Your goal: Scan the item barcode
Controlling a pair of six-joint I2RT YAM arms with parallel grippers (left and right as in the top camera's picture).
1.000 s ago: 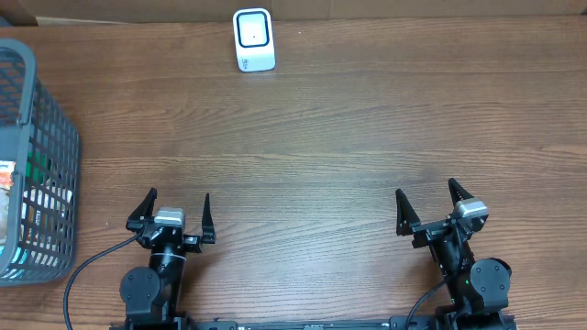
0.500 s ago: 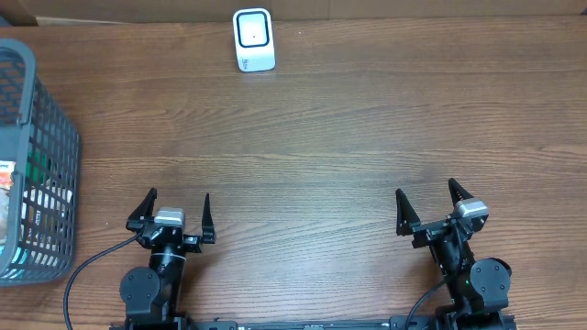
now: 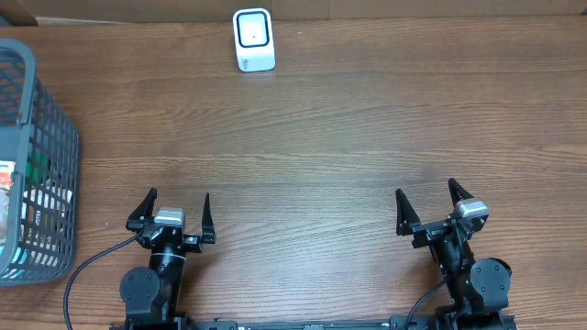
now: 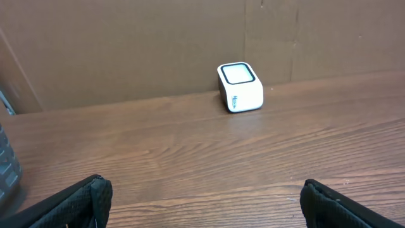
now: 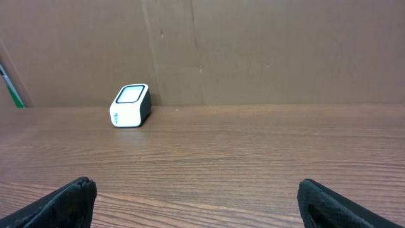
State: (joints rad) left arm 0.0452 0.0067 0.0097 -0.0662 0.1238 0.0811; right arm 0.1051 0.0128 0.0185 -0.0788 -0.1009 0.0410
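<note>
The left end effector (image 3: 178, 196) is held released, its fingers spread wide with nothing between them, raised well above the near edge of the tabletop (image 3: 330, 137). The right end effector (image 3: 426, 189) is likewise spread open and empty, well apart from the left. A white scanner (image 3: 253, 39) is stood at the far edge, near the cardboard wall (image 4: 126, 50). Packaged items (image 3: 7, 176) are seen inside the grey basket (image 3: 57, 174) at the left edge; they cannot be told apart.

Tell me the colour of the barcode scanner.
Scanner: white, with a dark-rimmed window; the left wrist view shows it best.
</note>
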